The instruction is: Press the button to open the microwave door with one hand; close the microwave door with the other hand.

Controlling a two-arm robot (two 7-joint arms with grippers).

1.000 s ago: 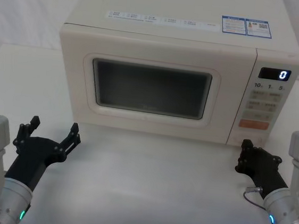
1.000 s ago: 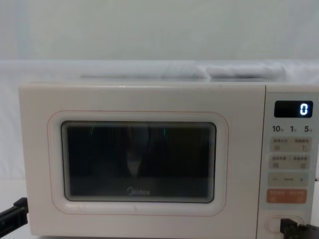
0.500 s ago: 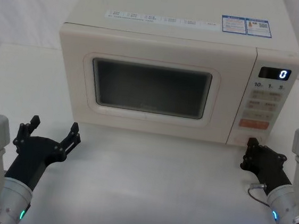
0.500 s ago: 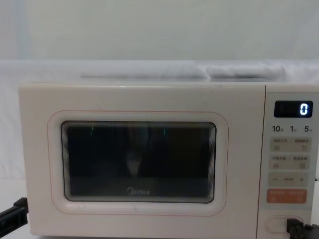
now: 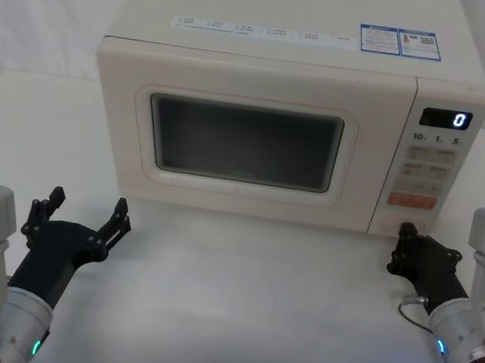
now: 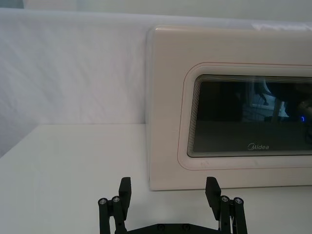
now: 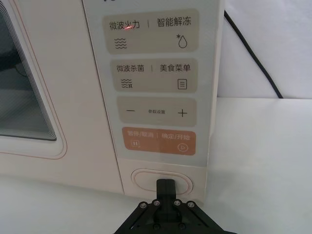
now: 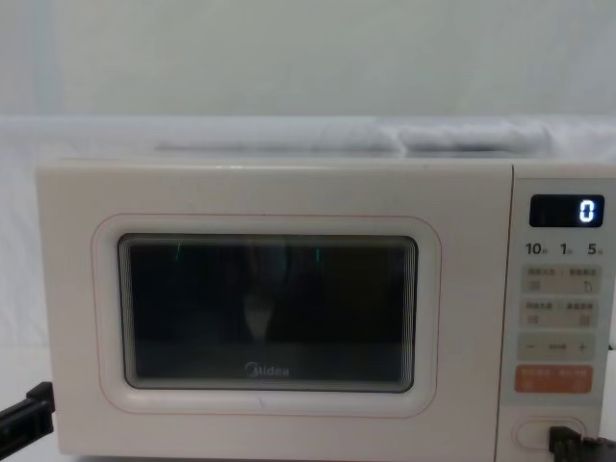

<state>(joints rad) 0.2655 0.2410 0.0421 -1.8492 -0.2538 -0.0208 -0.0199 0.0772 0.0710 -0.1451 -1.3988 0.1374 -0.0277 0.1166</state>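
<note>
The microwave door [image 5: 247, 139] is a cream panel with a dark window and lies flush with the oven front, also seen in the chest view [image 8: 269, 308]. The button [image 7: 146, 178], a wide cream oval, sits at the bottom of the keypad panel [image 5: 392, 221] [image 8: 535, 433]. My right gripper [image 7: 165, 184] is shut, its black tip right at the button's lower middle [image 5: 405, 235] [image 8: 570, 445]; I cannot tell whether it touches. My left gripper [image 5: 83, 210] hovers open above the table in front of the door's left edge [image 6: 169, 192].
The white table [image 5: 247, 303] stretches in front of the microwave between both arms. An orange key [image 7: 160, 141] and pale beige keys sit above the button. A black power cable [image 7: 253, 53] runs behind the oven's right side. The display [image 5: 447, 120] reads 0.
My right gripper has crept forward and slightly right, closer to the button. The door stays closed and the left arm has not moved.
</note>
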